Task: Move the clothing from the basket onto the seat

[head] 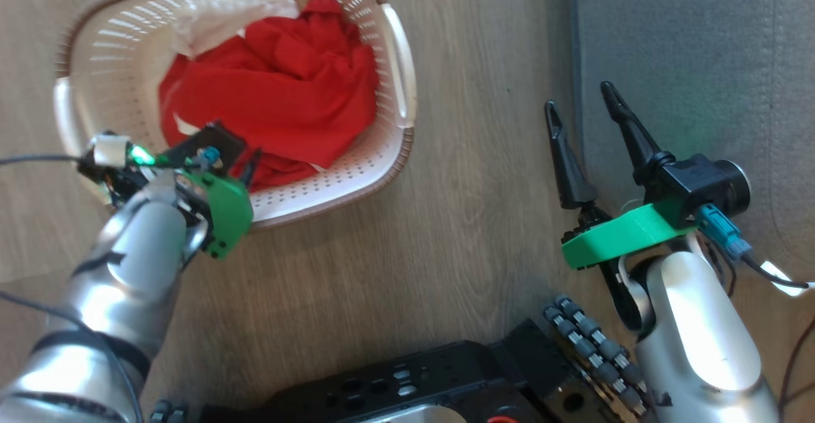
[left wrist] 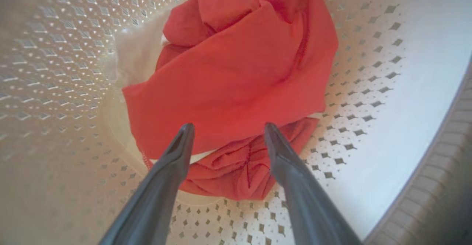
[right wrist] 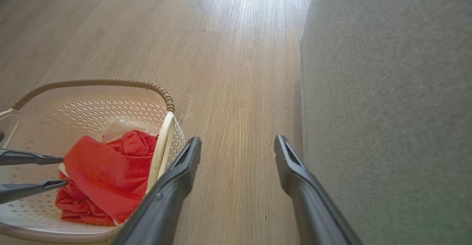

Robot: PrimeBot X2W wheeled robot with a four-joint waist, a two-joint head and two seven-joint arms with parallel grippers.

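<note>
The clothing (head: pixel 280 98) is a crumpled bright red heap with a white part at its far side, lying in the cream perforated basket (head: pixel 395 60) on the floor at the upper left. My left gripper (head: pixel 245 165) reaches in over the basket's near rim. In the left wrist view the left gripper (left wrist: pixel 228 127) is open, its tips just short of the clothing (left wrist: pixel 236 71), with nothing between them. My right gripper (head: pixel 582 101) is open and empty above the floor, beside the edge of the grey seat (head: pixel 700 60). The right wrist view shows the right gripper (right wrist: pixel 238 140), the seat (right wrist: pixel 387 108) and the basket (right wrist: pixel 92 82).
Wood-look floor (head: pixel 477 155) runs between the basket and the seat. My dark base (head: pixel 407 385) lies along the bottom edge. A white handle (head: pixel 401 66) stands on the basket side facing the seat.
</note>
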